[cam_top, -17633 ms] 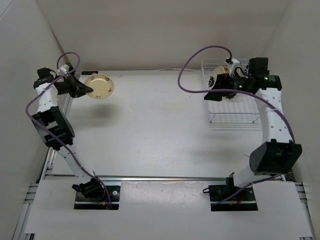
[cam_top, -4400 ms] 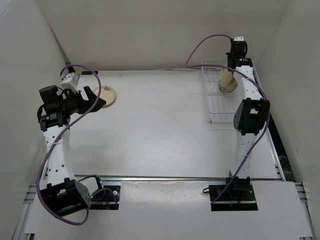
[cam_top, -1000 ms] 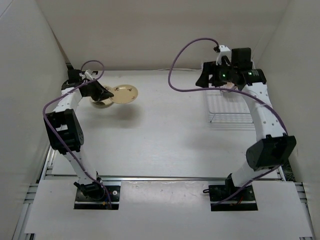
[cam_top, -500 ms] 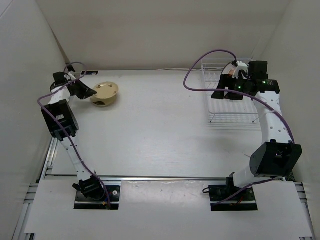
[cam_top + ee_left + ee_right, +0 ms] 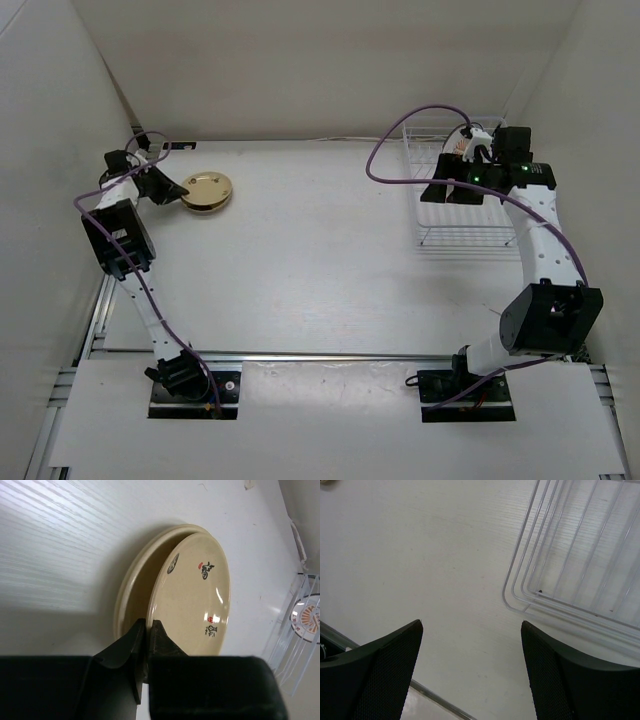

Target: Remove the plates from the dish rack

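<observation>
**Plates, cream: two counted.** The upper cream plate [image 5: 192, 590], with small red and dark marks, leans tilted on the lower cream plate [image 5: 131, 597]. That one lies flat at the far left of the surface [image 5: 320, 250]. Whether more lie beneath it cannot be told. The near rim of the upper cream plate is clamped in the left end effector [image 5: 148, 630].

**Plate, white with orange-red pattern: one.** The patterned plate [image 5: 466, 146] stands on edge at the far end of the dish rack [image 5: 470, 225], at the far right of the surface.

**Dish rack: one, white wire.** No other plate is seen in it.

**Arms: two.** The right end effector [image 5: 471, 630] has its fingers wide apart, holds nothing and hangs over the surface beside a corner of the dish rack.

**Step in hand, as judged:** laying the upper cream plate onto the stack. The next move calls for the left fingers to part so the plate settles flat and centred, then to draw back without dragging it. After that, the right arm needs to take the patterned plate by its rim between the wires.
</observation>
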Tool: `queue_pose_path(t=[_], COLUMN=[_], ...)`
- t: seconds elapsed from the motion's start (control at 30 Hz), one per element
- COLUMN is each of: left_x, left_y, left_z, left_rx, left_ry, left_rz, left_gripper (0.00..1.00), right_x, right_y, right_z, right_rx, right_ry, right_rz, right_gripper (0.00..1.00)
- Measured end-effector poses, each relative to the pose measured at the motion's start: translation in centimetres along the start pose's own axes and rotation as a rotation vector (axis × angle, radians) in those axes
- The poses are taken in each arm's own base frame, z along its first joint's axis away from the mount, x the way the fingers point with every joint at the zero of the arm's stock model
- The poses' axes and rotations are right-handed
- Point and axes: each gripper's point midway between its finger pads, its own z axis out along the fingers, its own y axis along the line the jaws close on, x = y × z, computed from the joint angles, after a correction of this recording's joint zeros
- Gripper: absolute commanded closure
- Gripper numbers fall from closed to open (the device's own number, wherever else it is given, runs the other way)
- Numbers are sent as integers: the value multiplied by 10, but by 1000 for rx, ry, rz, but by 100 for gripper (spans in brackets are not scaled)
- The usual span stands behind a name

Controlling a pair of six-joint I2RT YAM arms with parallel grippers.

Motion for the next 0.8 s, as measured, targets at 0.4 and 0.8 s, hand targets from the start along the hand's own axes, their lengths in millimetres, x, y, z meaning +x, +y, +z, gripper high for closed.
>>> queue_pose_path(t=[0.4, 0.8], left_x=[-5, -7], left_y=[4, -7], left_z=[-3, -23], left_rx=[-13, -39], left_ry=[-17, -47], left_rz=[47, 99], left_gripper=[27, 16], right_x=[3, 2], right_y=[2, 6], right_z=[3, 0], right_rx=[-20, -26], right_ry=[3, -13], right_rz=[7, 8], right_gripper=[18, 18])
